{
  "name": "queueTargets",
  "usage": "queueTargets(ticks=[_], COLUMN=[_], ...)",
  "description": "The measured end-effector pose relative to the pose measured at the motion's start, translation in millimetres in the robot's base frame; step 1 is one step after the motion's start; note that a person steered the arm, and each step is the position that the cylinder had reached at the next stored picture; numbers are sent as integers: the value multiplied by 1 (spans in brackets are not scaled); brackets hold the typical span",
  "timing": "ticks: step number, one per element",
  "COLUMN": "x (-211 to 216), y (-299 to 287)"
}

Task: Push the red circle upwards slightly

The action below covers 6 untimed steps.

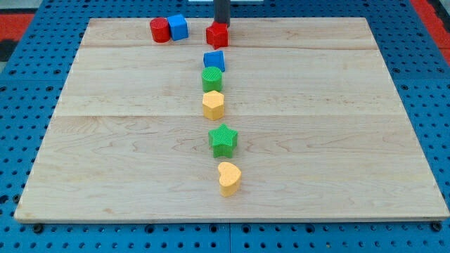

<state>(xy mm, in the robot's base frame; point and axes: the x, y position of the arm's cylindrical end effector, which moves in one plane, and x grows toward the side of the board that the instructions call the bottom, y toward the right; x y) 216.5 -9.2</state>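
Note:
The red circle point(160, 30) lies near the board's top edge, left of centre, touching a blue cube point(178, 27) on its right. My dark rod comes down from the view's top; my tip point(221, 25) sits just behind and against another red block point(217, 35), whose shape I cannot make out. The tip is about 85 px to the right of the red circle, with the blue cube between them.
A column runs down the wooden board point(337, 126) below the tip: a blue block point(214, 60), a green block point(211, 78), a yellow hexagon point(213, 105), a green star point(223, 140) and a yellow heart point(229, 178). Blue pegboard surrounds the board.

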Motion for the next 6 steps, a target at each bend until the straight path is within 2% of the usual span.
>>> queueTargets(ticks=[1,4,5,6], x=[18,48,43,31], y=[2,-129,-163,-111])
